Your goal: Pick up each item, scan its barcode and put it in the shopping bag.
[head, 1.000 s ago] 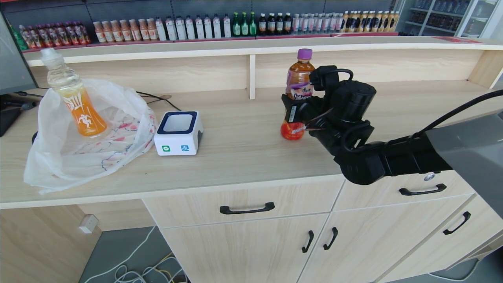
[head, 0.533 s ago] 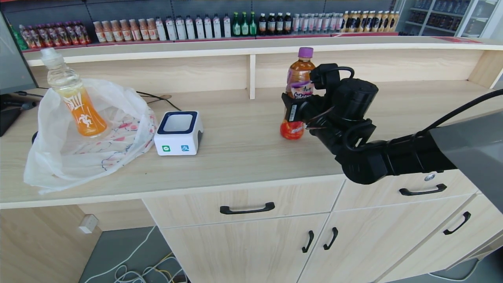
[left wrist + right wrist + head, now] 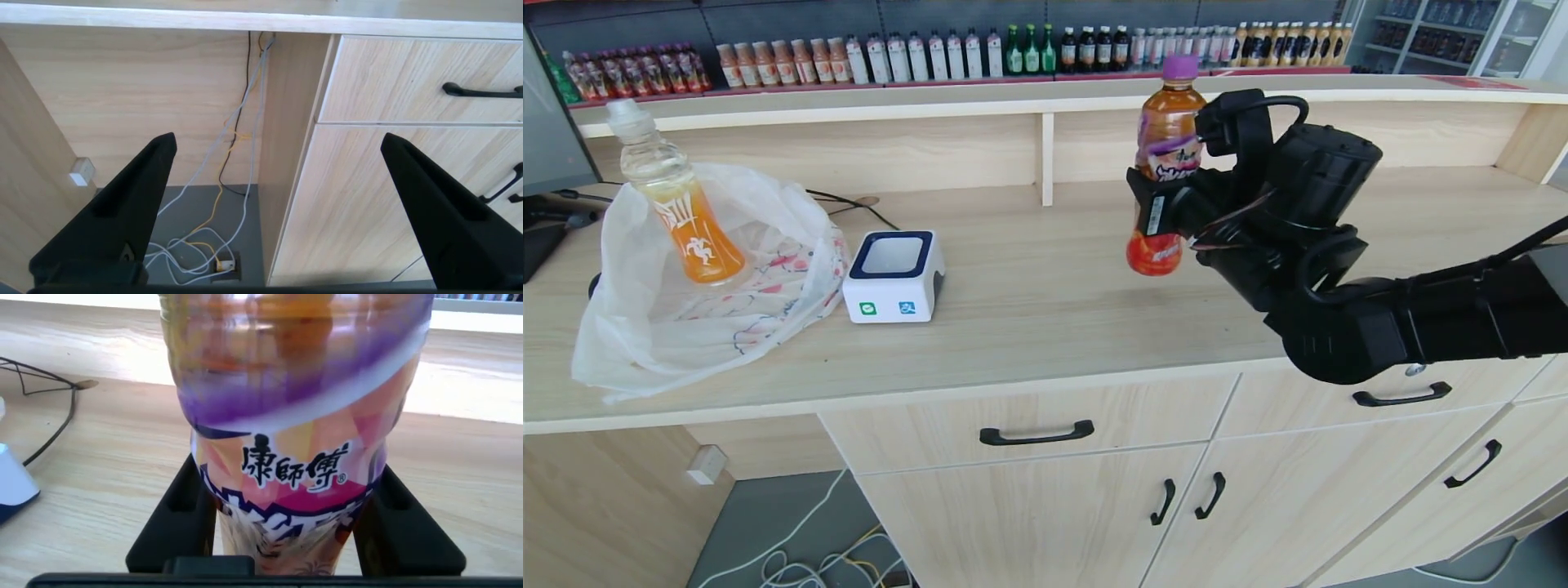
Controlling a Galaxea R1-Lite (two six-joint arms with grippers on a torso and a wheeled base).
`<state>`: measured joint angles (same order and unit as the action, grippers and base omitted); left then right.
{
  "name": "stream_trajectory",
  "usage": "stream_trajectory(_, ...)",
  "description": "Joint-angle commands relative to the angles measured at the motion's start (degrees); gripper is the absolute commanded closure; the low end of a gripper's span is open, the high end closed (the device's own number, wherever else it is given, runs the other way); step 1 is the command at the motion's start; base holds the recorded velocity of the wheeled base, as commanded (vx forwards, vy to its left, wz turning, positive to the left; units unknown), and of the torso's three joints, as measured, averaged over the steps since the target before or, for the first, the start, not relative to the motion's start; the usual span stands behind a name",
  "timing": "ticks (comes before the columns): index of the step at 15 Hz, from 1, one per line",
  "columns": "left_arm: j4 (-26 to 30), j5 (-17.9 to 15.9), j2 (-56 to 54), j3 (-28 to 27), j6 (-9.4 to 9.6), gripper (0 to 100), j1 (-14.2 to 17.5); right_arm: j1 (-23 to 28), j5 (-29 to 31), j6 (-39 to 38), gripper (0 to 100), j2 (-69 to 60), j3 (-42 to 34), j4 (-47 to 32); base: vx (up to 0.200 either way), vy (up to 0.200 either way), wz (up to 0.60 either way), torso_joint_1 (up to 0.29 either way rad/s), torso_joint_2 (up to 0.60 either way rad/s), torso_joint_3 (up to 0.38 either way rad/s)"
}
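One down: orange bottle [image 3: 682, 220] in shopping bag [image 3: 686, 335], far left. Right gripper [image 3: 1164, 216] clamped on purple-cap bottle [image 3: 1170, 131], clear of counter [image 3: 1029, 318], right of scanner [image 3: 894, 276]. Scan plus bagging left, I reckon. Left gripper [image 3: 278, 143] wide open, empty.

the right gripper [image 3: 1164, 216] covers the middle of the purple-capped bottle [image 3: 1172, 106] in the head view, hiding the label there and the far finger behind it. in the right wrist view the bottle's cap and base run past the picture's edge, and the scanner [image 3: 12, 469] is cut to one corner. print on the shelf bottles [image 3: 931, 53] is too small to tell. the left gripper's [image 3: 278, 143] finger bases are cut off. a dark screen [image 3: 547, 122] is cropped at the left.
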<state>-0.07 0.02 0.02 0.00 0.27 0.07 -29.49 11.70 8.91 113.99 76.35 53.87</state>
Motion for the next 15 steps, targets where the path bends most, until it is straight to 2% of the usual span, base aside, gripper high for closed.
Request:
stream_trajectory(1,0.0,0.0,0.0,0.0,0.00,0,0.0,-0.1,1.3,2.0,100,-8.3,-6.3,0.2,0.000,0.000,0.00,0.000,0.00,0.000)
stream_trajectory(3,0.0,0.0,0.0,0.0,0.00,0,0.0,-0.8,2.8,2.9,100,-12.7,-10.4,0.3,0.000,0.000,0.00,0.000,0.00,0.000)
stream_trajectory(5,0.0,0.0,0.0,0.0,0.00,0,0.0,-1.0,2.8,3.4,100,-15.9,-15.1,0.6,0.000,0.000,0.00,0.000,0.00,0.000)
stream_trajectory(6,0.0,0.0,0.0,0.0,-0.09,0,0.0,-1.2,2.8,3.4,100,-19.0,-20.3,1.0,0.000,0.000,0.00,0.000,0.00,0.000)
stream_trajectory(9,0.0,0.0,0.0,0.0,0.00,0,0.0,-1.3,2.4,2.8,100,-22.8,-26.5,1.9,0.000,0.000,0.00,0.000,0.00,0.000)
stream_trajectory(15,0.0,0.0,0.0,0.0,0.00,0,0.0,-6.5,1.4,-0.2,100,-26.2,-36.8,12.8,0.000,0.000,0.00,0.000,0.00,0.000)
